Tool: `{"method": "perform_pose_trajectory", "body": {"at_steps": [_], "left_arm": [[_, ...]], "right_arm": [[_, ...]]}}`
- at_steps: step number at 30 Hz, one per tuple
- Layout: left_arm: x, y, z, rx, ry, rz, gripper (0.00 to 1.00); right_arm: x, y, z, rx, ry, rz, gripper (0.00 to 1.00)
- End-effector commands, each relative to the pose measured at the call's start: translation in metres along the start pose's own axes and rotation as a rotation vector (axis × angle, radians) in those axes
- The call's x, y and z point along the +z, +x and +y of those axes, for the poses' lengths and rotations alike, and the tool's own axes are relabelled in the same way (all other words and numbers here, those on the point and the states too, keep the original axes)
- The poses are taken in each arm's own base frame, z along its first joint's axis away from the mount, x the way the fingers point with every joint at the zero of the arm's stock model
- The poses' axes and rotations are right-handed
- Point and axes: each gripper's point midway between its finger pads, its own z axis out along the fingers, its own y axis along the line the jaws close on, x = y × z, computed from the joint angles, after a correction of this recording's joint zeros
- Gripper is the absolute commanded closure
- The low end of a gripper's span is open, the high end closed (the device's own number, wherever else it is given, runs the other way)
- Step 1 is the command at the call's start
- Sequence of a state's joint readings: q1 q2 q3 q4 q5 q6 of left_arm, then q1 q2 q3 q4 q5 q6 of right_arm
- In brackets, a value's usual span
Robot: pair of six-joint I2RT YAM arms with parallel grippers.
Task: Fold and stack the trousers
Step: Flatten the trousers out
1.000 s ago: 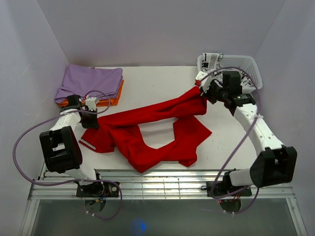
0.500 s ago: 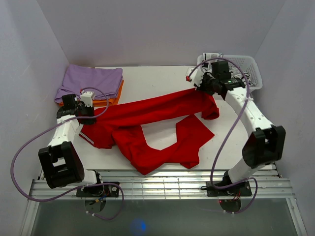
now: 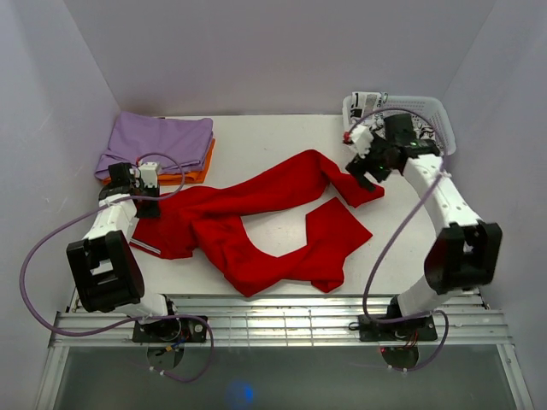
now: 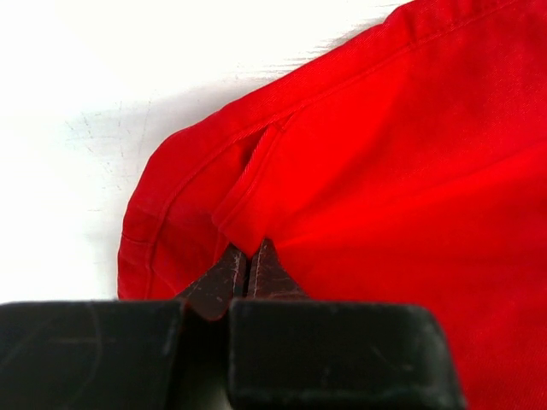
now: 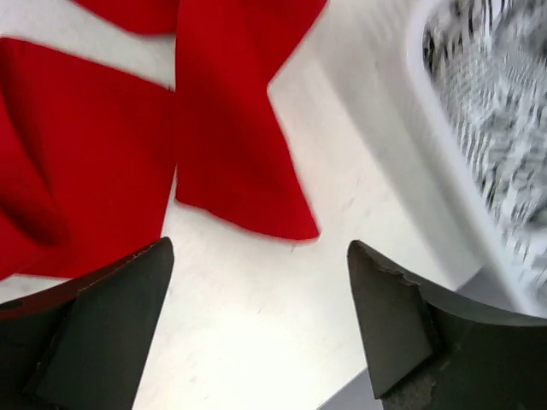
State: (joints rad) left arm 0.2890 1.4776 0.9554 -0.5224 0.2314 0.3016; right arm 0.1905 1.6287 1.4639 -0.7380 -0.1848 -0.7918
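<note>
Trousers: The trousers are lying unfolded and rumpled across the middle of the table. The waist end is sitting at centre left of the top view. One leg is running toward the upper right and the other is lying at lower centre right, with bare table showing between the two legs.

Left claw: The left claw is clenching a fold of red fabric next to a seam at the waist-side edge, its tips pressing together on the cloth. This grip is probably anchoring that corner so the garment is not sliding while the far end is being arranged.

Right claw: The right claw is standing released and grasping nothing. It is hovering above the hem of the upper leg, which is lying flat on the table directly below.

Basket: The basket is sitting at the upper right and holding a patterned cloth. The leg hem is lying near it but apart from it.

Stack: A lilac cloth is resting on an orange cloth at the upper left. This is probably serving as the stacking place.

Progress: The task appears to be sitting at an early stage. The legs are lying splayed, and no fold is showing yet.

Next move: The legs are needing alignment, one over the other, before any lengthwise fold.
</note>
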Motion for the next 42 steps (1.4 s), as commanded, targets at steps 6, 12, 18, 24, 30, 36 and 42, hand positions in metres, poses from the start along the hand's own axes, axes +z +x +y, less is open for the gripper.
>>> {"method": "perform_pose_trajectory", "body": {"at_steps": [6, 12, 18, 24, 30, 36, 42], "left_arm": [[0.001, -0.002, 0.002, -0.017, -0.006, -0.023, 1.00], [-0.003, -0.005, 0.003, -0.007, -0.014, -0.035, 1.00], [-0.002, -0.003, 0.000, -0.014, 0.004, -0.023, 1.00], [0.002, -0.001, 0.003, -0.013, -0.006, -0.012, 1.00], [0.006, -0.003, 0.006, 0.003, -0.009, -0.002, 1.00], [0.013, -0.004, 0.010, 0.027, -0.009, 0.009, 1.00], [0.018, -0.019, 0.011, 0.061, 0.027, 0.007, 1.00]], "right_arm": [[0.018, 0.094, 0.098, 0.311, -0.222, 0.168, 0.27], [0.056, 0.114, 0.095, 0.425, -0.143, 0.177, 0.26], [0.083, 0.128, 0.098, 0.487, -0.133, 0.206, 0.22], [0.085, 0.156, 0.102, 0.412, -0.080, 0.292, 0.78], [0.024, 0.184, 0.062, 0.429, 0.030, 0.269, 0.92], [-0.061, 0.228, 0.004, 0.458, 0.222, 0.243, 0.92], [-0.096, 0.298, 0.001, 0.485, 0.276, 0.335, 0.92]]}}
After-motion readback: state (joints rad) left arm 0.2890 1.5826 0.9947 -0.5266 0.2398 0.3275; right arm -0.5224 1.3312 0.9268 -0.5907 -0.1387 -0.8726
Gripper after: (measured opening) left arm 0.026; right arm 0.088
